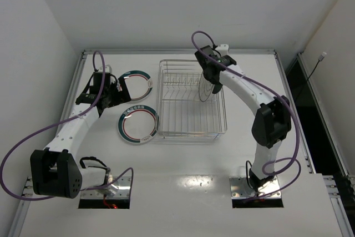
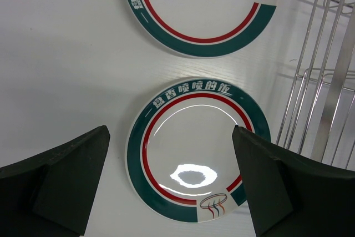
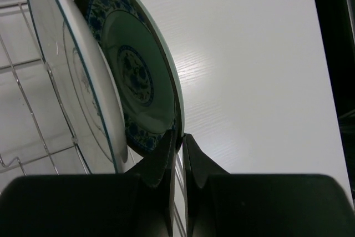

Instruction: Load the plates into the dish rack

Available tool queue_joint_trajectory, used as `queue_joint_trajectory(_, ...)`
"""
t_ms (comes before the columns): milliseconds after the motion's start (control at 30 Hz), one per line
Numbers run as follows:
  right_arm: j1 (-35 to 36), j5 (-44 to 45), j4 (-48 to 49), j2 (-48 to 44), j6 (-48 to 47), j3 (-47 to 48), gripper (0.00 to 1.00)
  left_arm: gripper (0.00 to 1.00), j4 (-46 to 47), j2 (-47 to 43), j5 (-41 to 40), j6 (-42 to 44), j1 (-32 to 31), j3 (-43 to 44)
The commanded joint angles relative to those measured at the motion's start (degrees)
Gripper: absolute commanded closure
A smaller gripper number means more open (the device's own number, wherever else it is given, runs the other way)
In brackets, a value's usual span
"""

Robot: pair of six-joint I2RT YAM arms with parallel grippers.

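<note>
Right gripper pinches the rim of the teal-blue plate, standing in the dish rack beside the whitish plate. Left gripper hangs spread wide over a green-rimmed plate.

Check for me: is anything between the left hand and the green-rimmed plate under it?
Nothing visible. The left hand is open above the green-rimmed plate, which shows between its fingers with a bare top. The second green-rimmed plate lies apart beyond it, and the dish rack stands off to one side.
</note>
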Motion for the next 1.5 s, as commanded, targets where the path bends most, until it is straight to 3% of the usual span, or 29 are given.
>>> queue_joint_trajectory(0,-0.1,0.0,-0.8,1.8,-0.4,1.7,1.0,0.09,1.4,-0.2,0.2,0.8,-0.3,2.0)
queue_joint_trajectory(133,-0.1,-1.3,-0.8,2.5,-0.4,1.2,1.0,0.09,1.4,-0.2,0.2,0.8,-0.3,2.0)
queue_joint_trajectory(233,0.4,-2.0,-0.8,3.0,-0.4,0.7,0.91,0.09,1.4,0.3,0.2,0.8,-0.3,2.0)
queue_joint_trajectory(400,0.4,-2.0,1.0,0.8,-0.9,-0.4,0.88,0.09,1.4,0.3,0.2,0.8,-0.3,2.0)
queue_joint_trajectory(533,0.4,-4.5,1.5,-0.6,-2.4,-0.9,0.72,0.09,1.4,0.8,0.2,0.8,-0.3,2.0)
queue_joint_trajectory(667,0.4,-3.9,3.2,-3.8,-3.7,-3.2,0.72,0.09,1.4,0.8,0.2,0.8,-0.3,2.0)
queue_joint_trajectory(833,0.4,-2.8,3.8,-8.3,-5.4,-4.0,0.56,0.09,1.4,1.3,-0.3,0.8,-0.3,2.0)
queue_joint_trajectory(933,0.4,-3.5,4.2,-11.5,-5.4,-5.4,0.55,0.09,1.4,1.4,-0.3,0.8,-0.3,2.0)
queue_joint_trajectory(1033,0.4,-11.4,9.6,-18.7,-8.7,-10.7,0.48,0.09,1.4,2.0,-0.3,0.8,-0.3,2.0)
queue_joint_trajectory(1267,1.8,-45.0,26.1,-35.3,-9.8,-34.8,0.39,0.09,1.4,6.4,2.3,0.8,-0.3,2.6)
queue_joint_trajectory(1367,4.0,-47.1,29.4,-40.5,-7.4,-44.9,0.37,0.05,0.8,8.2,0.9,0.8,0.3,3.3)
queue_joint_trajectory(1467,4.7,-47.7,28.2,-43.4,-6.8,-48.9,0.37,0.03,2.8,9.4,7.4,-0.4,4.9,3.3)
